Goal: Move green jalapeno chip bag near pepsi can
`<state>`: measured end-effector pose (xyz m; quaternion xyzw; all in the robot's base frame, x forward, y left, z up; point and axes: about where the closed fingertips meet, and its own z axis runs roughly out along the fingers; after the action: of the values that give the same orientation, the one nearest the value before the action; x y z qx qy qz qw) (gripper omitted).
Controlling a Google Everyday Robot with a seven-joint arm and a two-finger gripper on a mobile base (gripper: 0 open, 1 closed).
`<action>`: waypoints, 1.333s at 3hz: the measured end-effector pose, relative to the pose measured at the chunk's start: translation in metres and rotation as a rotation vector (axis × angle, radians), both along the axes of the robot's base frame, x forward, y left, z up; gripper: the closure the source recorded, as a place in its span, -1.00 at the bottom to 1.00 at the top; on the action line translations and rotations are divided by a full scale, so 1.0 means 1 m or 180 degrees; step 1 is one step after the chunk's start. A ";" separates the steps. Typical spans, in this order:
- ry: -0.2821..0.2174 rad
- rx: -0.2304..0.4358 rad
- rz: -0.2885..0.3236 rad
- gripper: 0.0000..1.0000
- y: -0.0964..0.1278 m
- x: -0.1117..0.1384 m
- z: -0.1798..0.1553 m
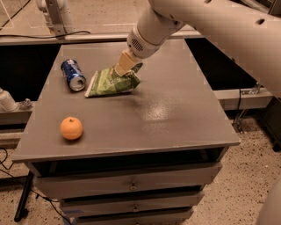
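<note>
The green jalapeno chip bag lies on the grey table top, with its left end close to the pepsi can. The can is dark blue and lies on its side at the back left, its silver end facing the front. My gripper comes down from the white arm at the upper right. It sits at the bag's upper right edge and touches the foil there. The bag's right end is slightly raised under the gripper.
A round orange fruit sits near the table's front left. The table has drawers below its front edge. A white robot base and cables stand behind the table. A white object sits lower left.
</note>
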<state>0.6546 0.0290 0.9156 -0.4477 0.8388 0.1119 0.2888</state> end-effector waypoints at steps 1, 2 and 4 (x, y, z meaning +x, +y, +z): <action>0.0043 -0.0016 0.0011 -1.00 -0.004 0.001 -0.004; -0.0044 0.0076 0.0074 -1.00 -0.031 -0.001 0.008; -0.0006 0.0578 0.0388 -1.00 -0.180 -0.016 0.020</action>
<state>0.6387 -0.1512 0.9355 -0.4699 0.7962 0.2045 0.3217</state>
